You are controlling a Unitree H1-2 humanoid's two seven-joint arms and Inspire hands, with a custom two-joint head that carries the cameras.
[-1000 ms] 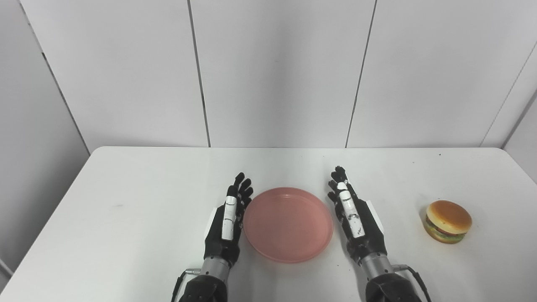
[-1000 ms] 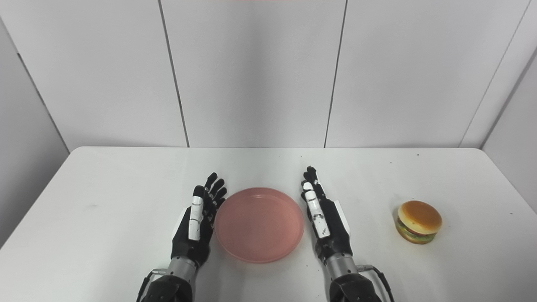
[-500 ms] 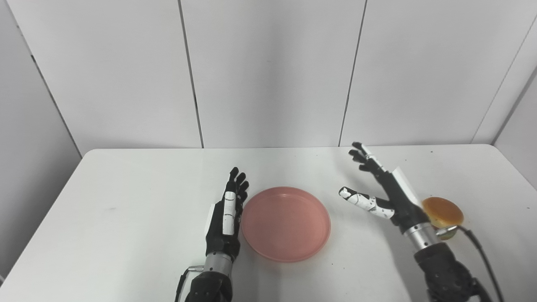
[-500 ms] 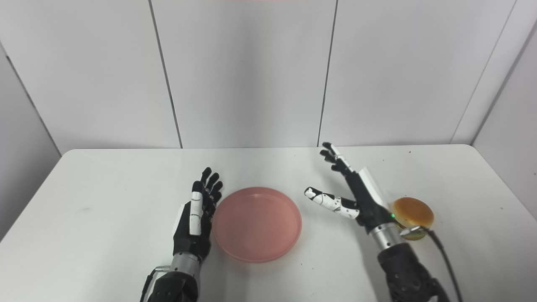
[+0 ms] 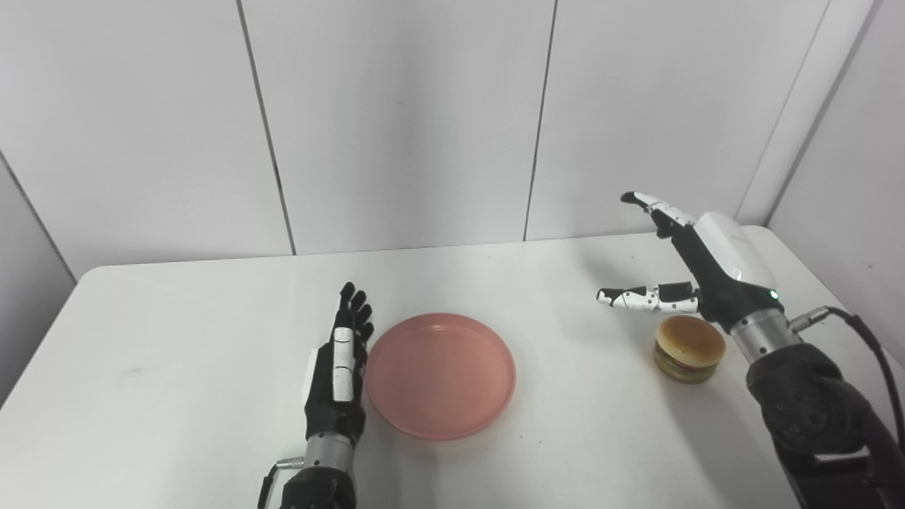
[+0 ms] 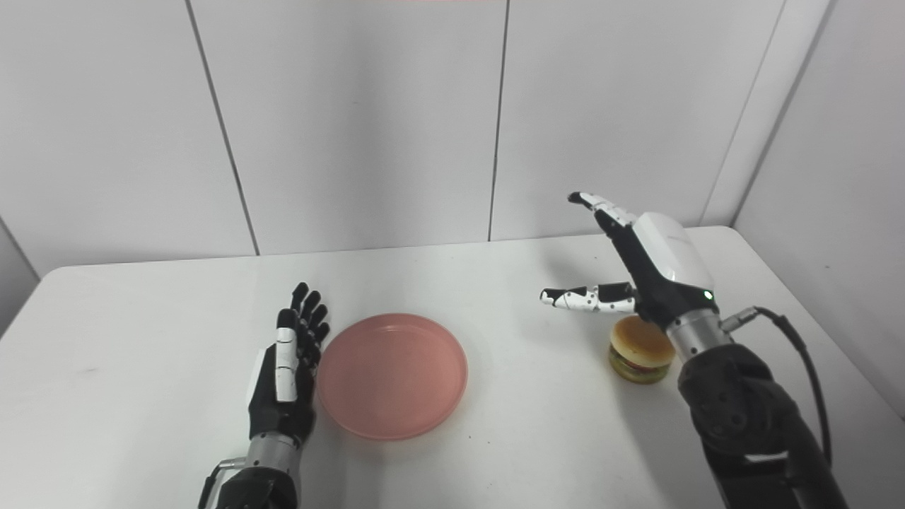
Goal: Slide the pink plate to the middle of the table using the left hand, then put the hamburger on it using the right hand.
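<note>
Our right robot hand (image 5: pixel 696 276) hovers spread and empty above the hamburger (image 5: pixel 689 348), well right of the pink plate (image 5: pixel 440 375) mid-worktop (image 5: pixel 177 353). Our left robot hand (image 5: pixel 338 375) is held upright on edge, empty, beside the plate. Closing off-centre could knock the hamburger away.

Robot lab test booth, bare white table (image 5: pixel 177 339); plain white wall panels (image 5: pixel 396 120), toy hamburger (image 5: pixel 689 348)

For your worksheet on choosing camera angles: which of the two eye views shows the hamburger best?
The left eye view. There the hamburger shows its whole bun top and filling edge, clear of the open right hand raised above it. In the right eye view, the wrist overlaps the burger's upper right side, hiding part of the bun.
</note>
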